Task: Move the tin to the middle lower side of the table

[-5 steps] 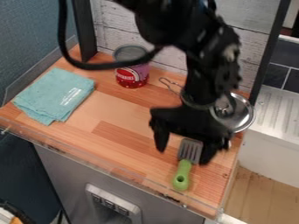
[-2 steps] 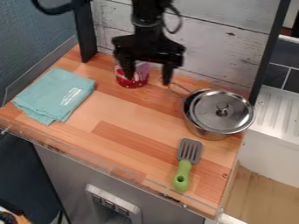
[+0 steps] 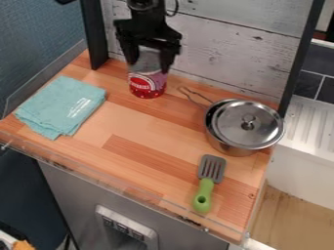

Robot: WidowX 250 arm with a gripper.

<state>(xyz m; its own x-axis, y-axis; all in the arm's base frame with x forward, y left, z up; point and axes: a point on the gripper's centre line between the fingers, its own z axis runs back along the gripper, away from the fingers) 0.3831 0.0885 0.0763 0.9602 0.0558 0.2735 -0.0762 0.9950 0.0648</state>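
Gripper [image 3: 149, 66] was held spread abt top of tin [image 3: 147, 86], tin was stood upright nr back of table [image 3: 134, 124], folded cloth [image 3: 62, 105] was laid L, lidded pot [image 3: 228, 122] was parked R, spatula [image 3: 205, 188] was set nr pot.

Black arm [image 3: 147, 17], thin dark cable loop [image 3: 176, 8], two chunky black fingers [image 3: 168, 59].

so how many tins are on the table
1. The tin with the red lower label stands upright near the back edge of the table, left of the lidded saucepan. The gripper is over it, so something small behind could be hidden.
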